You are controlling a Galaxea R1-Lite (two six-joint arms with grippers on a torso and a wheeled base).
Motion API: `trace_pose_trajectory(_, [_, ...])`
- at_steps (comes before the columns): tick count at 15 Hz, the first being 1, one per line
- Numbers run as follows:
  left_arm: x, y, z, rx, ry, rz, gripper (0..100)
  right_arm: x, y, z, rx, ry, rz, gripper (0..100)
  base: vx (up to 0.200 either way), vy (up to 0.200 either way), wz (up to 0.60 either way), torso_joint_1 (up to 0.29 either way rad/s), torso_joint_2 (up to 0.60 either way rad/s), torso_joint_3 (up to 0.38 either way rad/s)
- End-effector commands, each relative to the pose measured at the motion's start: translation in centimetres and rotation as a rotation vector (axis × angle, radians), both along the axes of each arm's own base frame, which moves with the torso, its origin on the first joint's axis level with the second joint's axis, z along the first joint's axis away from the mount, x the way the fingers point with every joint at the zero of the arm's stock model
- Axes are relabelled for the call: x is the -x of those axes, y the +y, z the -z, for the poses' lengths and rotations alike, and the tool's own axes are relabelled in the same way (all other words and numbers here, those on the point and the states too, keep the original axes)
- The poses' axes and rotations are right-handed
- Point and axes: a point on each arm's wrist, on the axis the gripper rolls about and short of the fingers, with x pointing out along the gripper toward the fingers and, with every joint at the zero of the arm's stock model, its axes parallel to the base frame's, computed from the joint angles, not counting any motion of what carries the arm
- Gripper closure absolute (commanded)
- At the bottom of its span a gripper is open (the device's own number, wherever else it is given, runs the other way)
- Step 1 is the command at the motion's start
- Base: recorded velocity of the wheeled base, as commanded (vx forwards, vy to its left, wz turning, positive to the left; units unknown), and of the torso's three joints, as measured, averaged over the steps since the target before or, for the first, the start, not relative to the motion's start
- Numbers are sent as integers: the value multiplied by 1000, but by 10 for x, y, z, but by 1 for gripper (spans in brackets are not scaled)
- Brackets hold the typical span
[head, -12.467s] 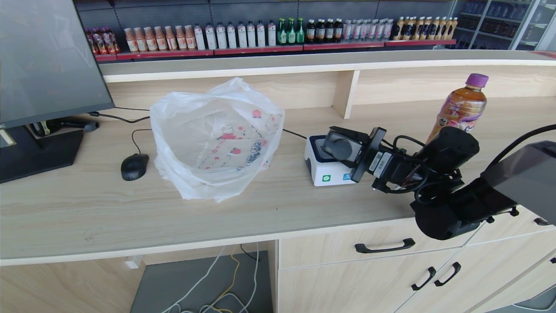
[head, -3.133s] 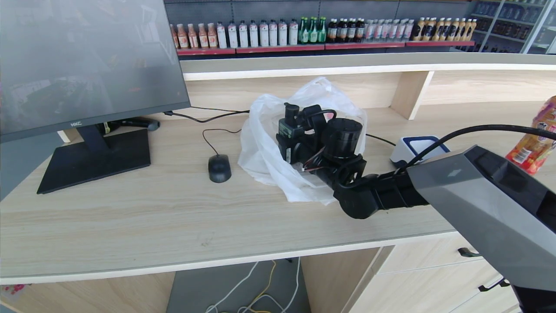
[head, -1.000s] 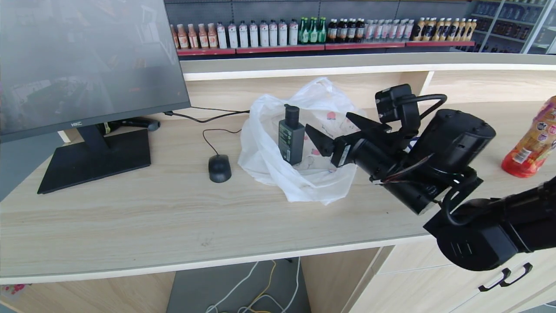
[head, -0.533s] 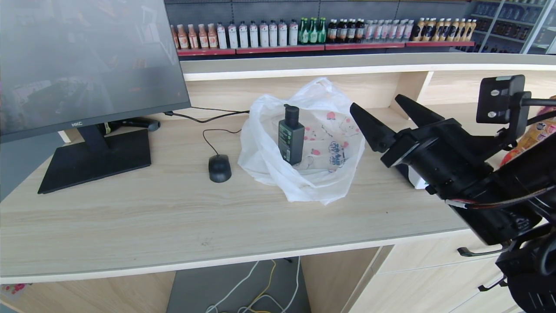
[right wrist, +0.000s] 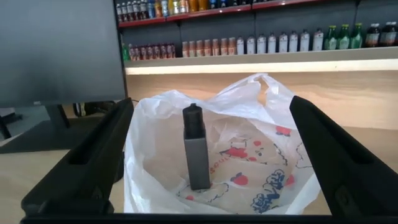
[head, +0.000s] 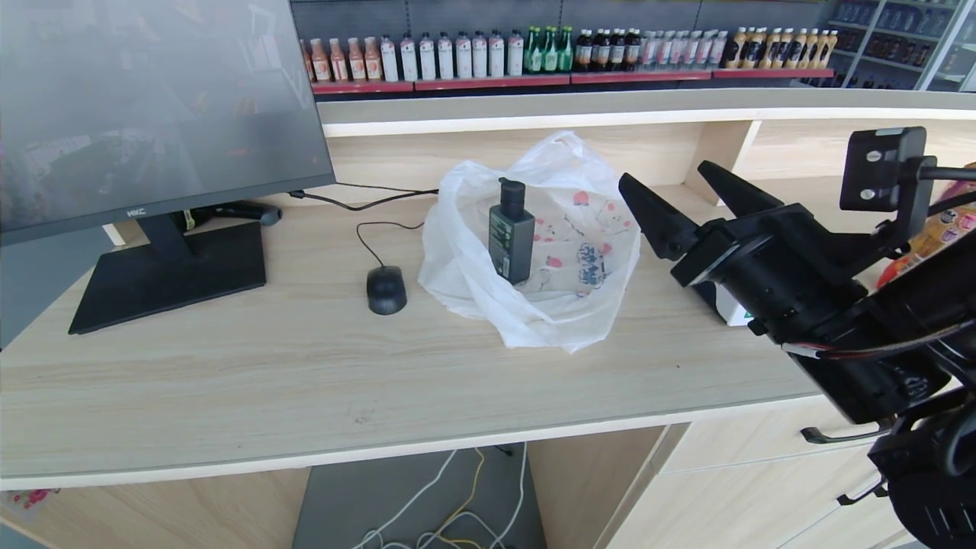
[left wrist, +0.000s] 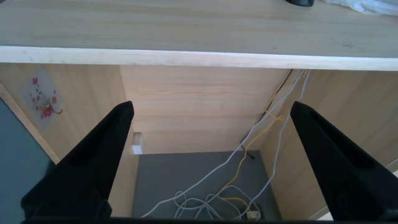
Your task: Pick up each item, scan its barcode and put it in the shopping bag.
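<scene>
A white printed shopping bag [head: 465,259] sits open on the wooden counter [head: 229,366]. Inside it a dark rectangular bottle [head: 511,236] with a black cap stands upright. To the right of the bag my right gripper [head: 665,177] hangs open and empty, its fingers pointing toward the bag. In the right wrist view the dark bottle [right wrist: 197,149] stands in the bag [right wrist: 155,162] beyond the open right gripper [right wrist: 211,102]. An orange tea bottle [head: 932,238] stands at the far right, mostly hidden by the arm. My left gripper [left wrist: 211,106] is open and empty below the counter's front edge.
A monitor [head: 152,107] on a black stand is at the left, with a mouse [head: 386,290] and its cable beside the bag. A white scanner [head: 730,311] peeks out behind the right gripper. Cables [left wrist: 249,168] hang under the counter. Drawers are at the lower right.
The right gripper put the dark bottle into the bag, let go and has drawn back to the right, open. The bottle stays upright in the bag.
</scene>
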Motion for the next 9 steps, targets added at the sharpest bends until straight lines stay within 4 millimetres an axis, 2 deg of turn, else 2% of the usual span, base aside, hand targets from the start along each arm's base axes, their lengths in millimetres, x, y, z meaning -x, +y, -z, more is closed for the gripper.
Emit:
trace_pose_trajectory(1, [0, 0, 0, -1, 0, 0, 0, -2, 2, 4, 8, 11, -1, 0, -200, 0, 0, 12, 2, 7])
trace_pose_trajectory(7, [0, 0, 0, -9, 0, 0, 0, -1, 0, 4, 2, 12, -2, 0, 0, 0, 0, 0, 0, 0])
trace_pose_trajectory(9, [0, 0, 0, -7, 0, 0, 0, -1, 1, 4, 3, 14, -4, 0, 0, -200, 0, 15, 5, 5])
